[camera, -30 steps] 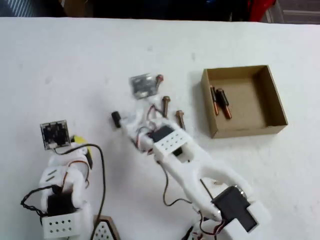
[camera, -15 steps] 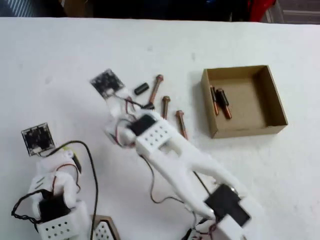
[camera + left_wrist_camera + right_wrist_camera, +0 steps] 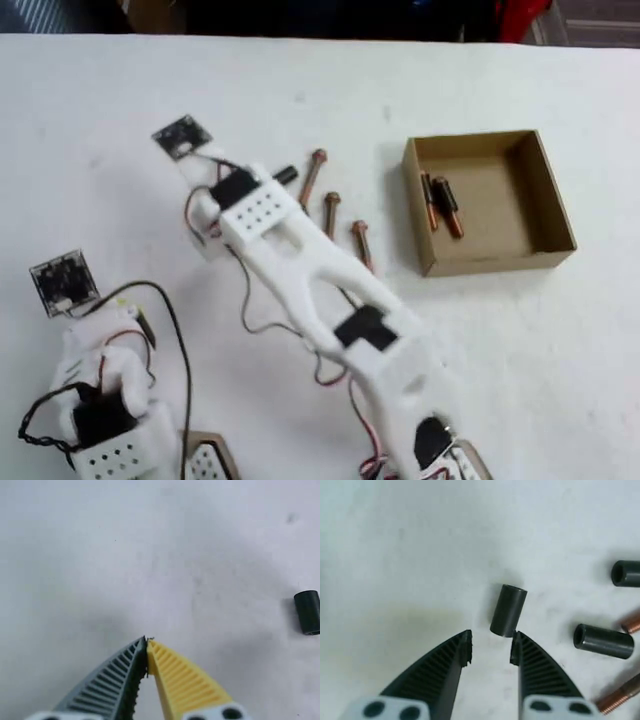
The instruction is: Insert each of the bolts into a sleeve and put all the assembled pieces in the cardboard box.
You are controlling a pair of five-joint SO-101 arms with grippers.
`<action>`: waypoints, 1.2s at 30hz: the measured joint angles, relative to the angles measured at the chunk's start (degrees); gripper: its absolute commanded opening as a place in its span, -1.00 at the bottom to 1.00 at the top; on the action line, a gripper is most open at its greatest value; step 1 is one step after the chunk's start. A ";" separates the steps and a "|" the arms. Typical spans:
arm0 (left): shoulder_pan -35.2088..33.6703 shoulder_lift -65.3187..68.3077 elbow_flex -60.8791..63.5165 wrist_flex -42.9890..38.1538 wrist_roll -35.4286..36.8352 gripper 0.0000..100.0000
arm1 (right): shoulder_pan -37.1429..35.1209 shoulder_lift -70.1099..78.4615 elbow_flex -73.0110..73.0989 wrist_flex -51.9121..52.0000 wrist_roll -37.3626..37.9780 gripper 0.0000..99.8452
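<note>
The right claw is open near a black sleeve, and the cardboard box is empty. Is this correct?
Not quite. The high view shows two assembled pieces lying in the cardboard box. The right claw is indeed open near a black sleeve.

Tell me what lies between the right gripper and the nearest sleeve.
Nothing but bare table: in the right wrist view the sleeve sits just past the tips of the open right gripper.

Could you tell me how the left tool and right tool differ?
The left tool is shut, while the right tool is open. The left tool has one grey and one yellow finger; the right tool's are both dark. A sleeve lies at the right tool's tips, none at the left tool's. Both have ribbed fingers.
</note>
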 measured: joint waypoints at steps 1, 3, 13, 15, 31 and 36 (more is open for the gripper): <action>-0.70 0.00 -0.18 0.00 0.00 -0.96 | 0.35 1.93 -2.11 0.88 0.00 -0.77; -1.93 -0.09 -0.18 0.00 0.00 -0.96 | 1.14 5.36 -5.71 2.37 0.00 -0.77; -2.46 -0.18 -0.18 0.00 0.00 -0.96 | 2.20 16.26 -16.26 3.87 0.00 -0.77; -2.46 -0.18 -0.18 0.00 0.00 -0.96 | 2.20 18.02 -17.85 3.87 0.00 -0.77; -2.46 -0.18 -0.18 0.00 0.00 -0.96 | 3.16 24.97 -27.60 7.65 0.00 -0.97; -2.46 -0.18 -0.18 0.00 0.00 -0.96 | 2.90 25.05 -34.37 15.65 0.00 -0.97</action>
